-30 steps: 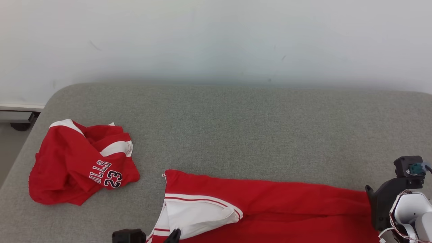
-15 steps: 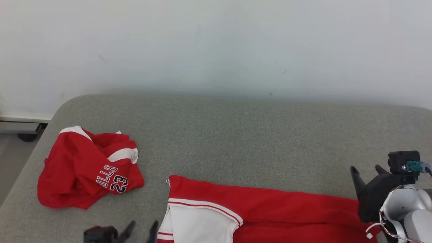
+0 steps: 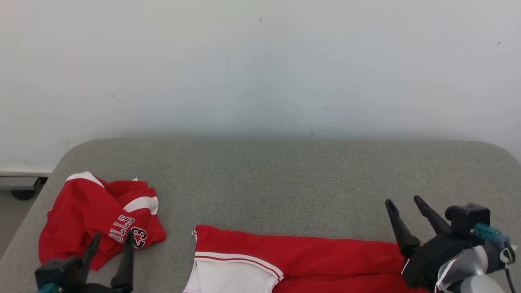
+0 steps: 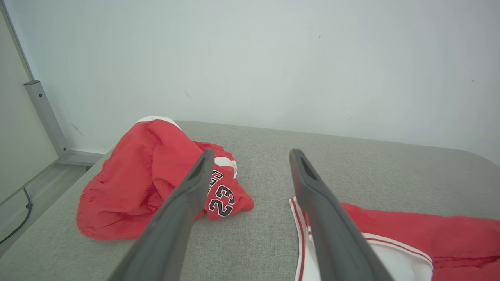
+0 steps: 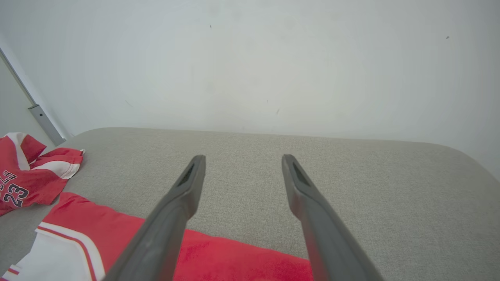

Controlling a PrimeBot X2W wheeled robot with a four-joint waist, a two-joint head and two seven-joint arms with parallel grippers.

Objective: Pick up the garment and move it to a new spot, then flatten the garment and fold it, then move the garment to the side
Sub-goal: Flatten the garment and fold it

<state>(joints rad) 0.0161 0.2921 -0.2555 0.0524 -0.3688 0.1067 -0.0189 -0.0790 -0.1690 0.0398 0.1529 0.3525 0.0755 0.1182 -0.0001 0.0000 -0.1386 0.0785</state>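
Garment (image 3: 309,260) lies flat along the near edge of the grey fabric surface (image 3: 285,179), red with a white-trimmed panel at its left end. Left jaws sit spread and empty at lower left, fingers (image 3: 125,260) pointing up just in front of a crumpled red jersey (image 3: 81,215). Right jaws are spread too, fingers (image 3: 402,230) tilting up-left over the garment's right end and gripping nothing.

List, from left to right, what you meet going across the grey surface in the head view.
crumpled red jersey → flat red-and-white garment → right gripper
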